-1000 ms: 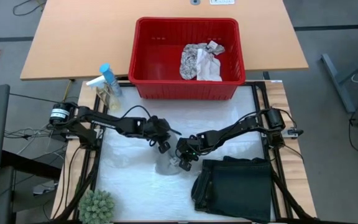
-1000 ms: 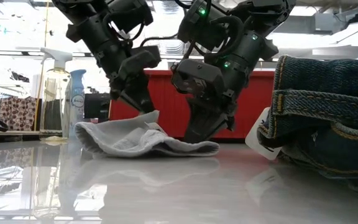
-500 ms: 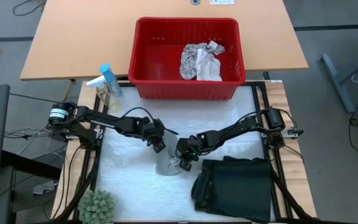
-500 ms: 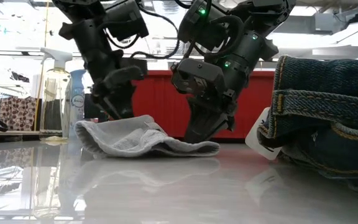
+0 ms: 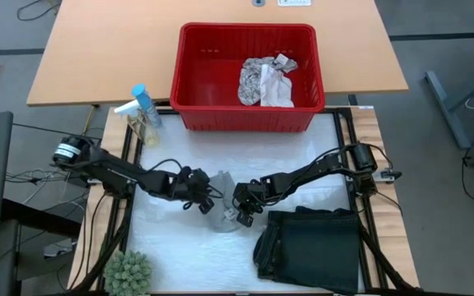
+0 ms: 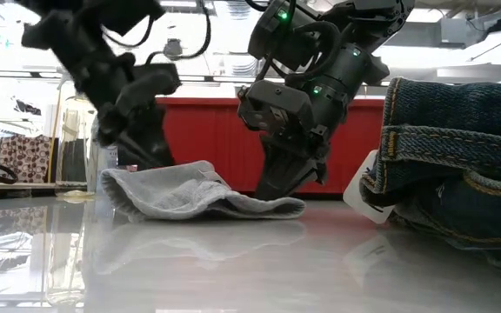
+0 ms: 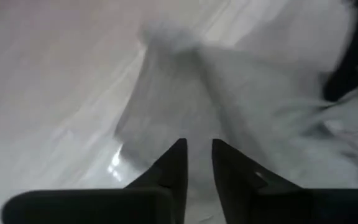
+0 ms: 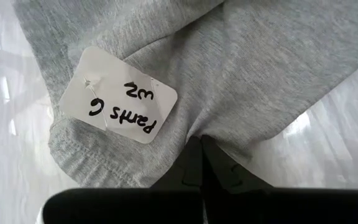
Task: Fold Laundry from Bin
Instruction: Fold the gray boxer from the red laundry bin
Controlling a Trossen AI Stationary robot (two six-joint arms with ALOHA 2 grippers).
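R arm reaches low across the white surface [image 5: 171,238] from the right edge, its claw [image 5: 241,211] tipped down & clamped on the edge of the small grey cloth [image 6: 190,196] at surface centre; L arm stretches in flat from the left, its claw [image 5: 206,202] at the cloth's far side, fingers [image 7: 174,163] nearly together w/ a thin gap, prob. not gripping anything, though the wrist view is blurred. Only the R wrist view shows a white tag [image 8: 118,103] on the cloth reading "Pants G", while the high view shows the red bin [image 5: 189,90] at the surface's back w/ a patterned cloth [image 5: 263,80] inside, and folded dark garment [image 5: 315,247] lying front-right.
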